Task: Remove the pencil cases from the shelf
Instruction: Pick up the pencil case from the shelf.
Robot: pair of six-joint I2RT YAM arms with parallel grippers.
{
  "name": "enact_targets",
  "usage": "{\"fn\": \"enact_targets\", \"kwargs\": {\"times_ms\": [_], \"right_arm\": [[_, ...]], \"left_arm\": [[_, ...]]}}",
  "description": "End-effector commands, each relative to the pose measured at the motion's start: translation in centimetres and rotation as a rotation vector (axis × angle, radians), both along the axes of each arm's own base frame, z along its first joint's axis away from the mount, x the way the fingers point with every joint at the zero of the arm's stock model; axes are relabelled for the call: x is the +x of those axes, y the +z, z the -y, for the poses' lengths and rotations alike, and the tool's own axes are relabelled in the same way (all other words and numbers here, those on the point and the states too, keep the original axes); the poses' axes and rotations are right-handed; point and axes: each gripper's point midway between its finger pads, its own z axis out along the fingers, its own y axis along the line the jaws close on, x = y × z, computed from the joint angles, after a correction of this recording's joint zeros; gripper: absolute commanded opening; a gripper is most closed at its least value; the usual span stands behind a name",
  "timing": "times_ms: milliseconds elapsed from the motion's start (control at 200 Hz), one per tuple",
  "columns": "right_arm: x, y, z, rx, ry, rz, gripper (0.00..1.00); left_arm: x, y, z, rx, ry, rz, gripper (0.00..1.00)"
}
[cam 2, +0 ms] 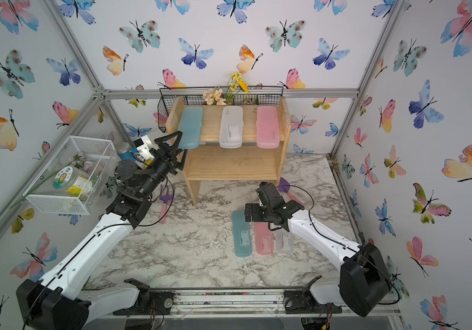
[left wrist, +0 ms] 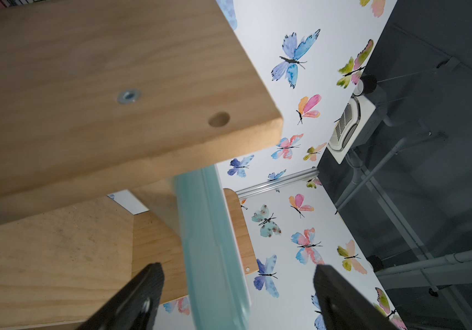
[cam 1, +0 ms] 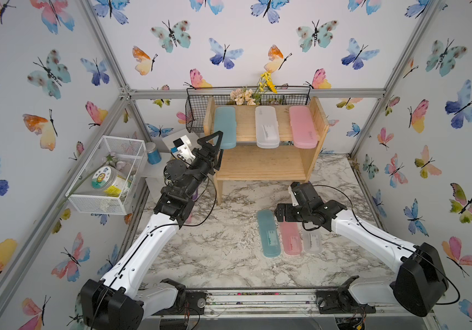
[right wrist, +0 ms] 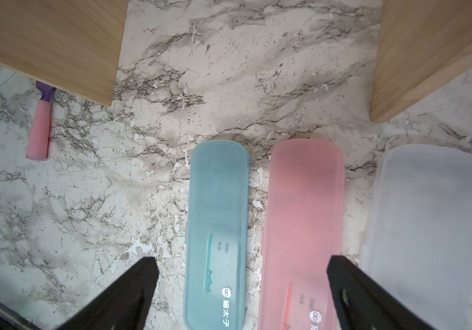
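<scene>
Near edge, marble tabletop (cam 1: 223,257): teal pencil case (cam 1: 269,235), pink pencil case (cam 1: 291,241) and white pencil case (cam 1: 312,242) lie flat, parallel, just beside one another. Right gripper (right wrist: 242,264) hovers over the teal and pink ones, fingers apart.

Farther back: wooden shelf (cam 1: 260,167). Its upper tier carries the shelf teal case (cam 1: 224,125), shelf white case (cam 1: 267,125) and shelf pink case (cam 1: 303,125), front ends overhanging. Left gripper (left wrist: 237,270) straddles the shelf teal case's overhanging end, fingers apart, not clamped.

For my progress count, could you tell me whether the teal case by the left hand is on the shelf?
On: the teal case lies atop the shelf, near end overhanging between the fingers of the open left hand.
</scene>
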Motion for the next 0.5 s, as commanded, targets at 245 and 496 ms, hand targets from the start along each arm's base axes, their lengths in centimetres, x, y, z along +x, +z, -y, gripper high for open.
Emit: {"fn": "enact_targets", "kwargs": {"times_ms": [245,496], "right_arm": [[1.2,0.9,-0.7,0.026,0.024,0.012,0.99],[1.1,0.9,-0.6,0.024,0.025,0.008,0.99]], "left_arm": [[0.1,0.5,-0.6,0.010,-0.004,0.013,0.50],[0.3,0.2,-0.7,0.006,-0.007,0.011,0.24]]}}
